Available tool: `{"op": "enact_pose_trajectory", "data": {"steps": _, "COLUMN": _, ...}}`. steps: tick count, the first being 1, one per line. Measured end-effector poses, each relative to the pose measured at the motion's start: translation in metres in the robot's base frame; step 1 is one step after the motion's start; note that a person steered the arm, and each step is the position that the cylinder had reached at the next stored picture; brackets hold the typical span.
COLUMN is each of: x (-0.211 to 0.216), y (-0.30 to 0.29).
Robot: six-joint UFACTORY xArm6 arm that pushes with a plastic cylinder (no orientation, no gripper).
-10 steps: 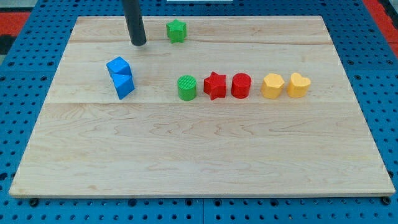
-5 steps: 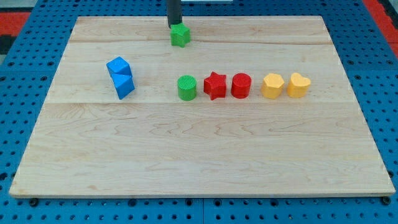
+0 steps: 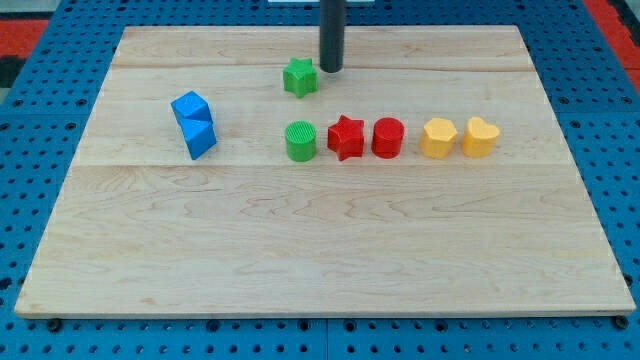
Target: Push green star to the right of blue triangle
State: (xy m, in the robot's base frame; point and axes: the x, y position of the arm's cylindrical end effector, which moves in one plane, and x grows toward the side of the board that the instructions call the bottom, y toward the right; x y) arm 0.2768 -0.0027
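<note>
The green star point(image 3: 299, 77) lies on the wooden board near the view's top, above the green cylinder point(image 3: 300, 141). My tip point(image 3: 330, 69) stands just to the star's right, close beside it. The blue triangle point(image 3: 201, 139) sits at the view's left, touching a blue cube point(image 3: 189, 107) above it. The star is well to the right of and above the triangle.
A row runs rightward from the green cylinder: red star point(image 3: 346, 137), red cylinder point(image 3: 388, 137), yellow hexagon-like block point(image 3: 437, 138), yellow heart point(image 3: 480, 136). The board's edge point(image 3: 320, 310) meets a blue pegboard surround.
My tip swept from the view's upper left across to the star's right side. The green star slid down and slightly right, closer to the green cylinder.
</note>
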Motion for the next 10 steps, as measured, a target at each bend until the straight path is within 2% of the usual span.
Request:
{"op": "enact_pose_trajectory", "data": {"steps": 2, "x": 0.020, "y": -0.040}}
{"op": "enact_pose_trajectory", "data": {"steps": 4, "x": 0.008, "y": -0.080}}
{"op": "enact_pose_trajectory", "data": {"steps": 5, "x": 0.021, "y": -0.093}}
{"op": "enact_pose_trajectory", "data": {"steps": 7, "x": 0.060, "y": -0.093}}
{"op": "enact_pose_trajectory", "data": {"steps": 8, "x": 0.050, "y": -0.084}}
{"op": "enact_pose_trajectory", "data": {"steps": 9, "x": 0.047, "y": -0.052}}
{"op": "enact_pose_trajectory", "data": {"steps": 10, "x": 0.054, "y": -0.060}}
